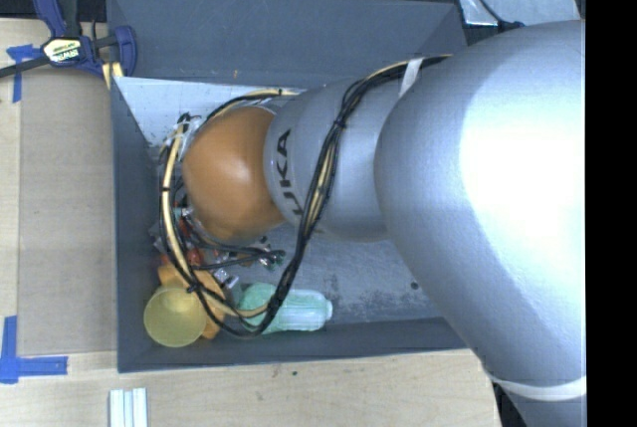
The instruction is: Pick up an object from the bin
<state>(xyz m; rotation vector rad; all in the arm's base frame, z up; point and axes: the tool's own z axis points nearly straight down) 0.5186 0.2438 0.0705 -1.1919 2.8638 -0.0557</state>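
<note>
Grey metal bin [134, 216] walls ring the scene. The arm's orange wrist cover [231, 174] hangs over the bin's left half, and I cannot tell whether the claw [221, 254] beneath is released or clenched. Just beside it, toward the near-left corner, lie a yellow cup [174, 318] and a pale green oblong thing [297, 311].

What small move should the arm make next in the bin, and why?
Probably a short, straight rise. The orange-covered wrist appears low over a small heap near the bin wall on the view's left, hiding what is under it; the yellow cup and pale green object lie close beside it, so a sideways move might knock them.
</note>
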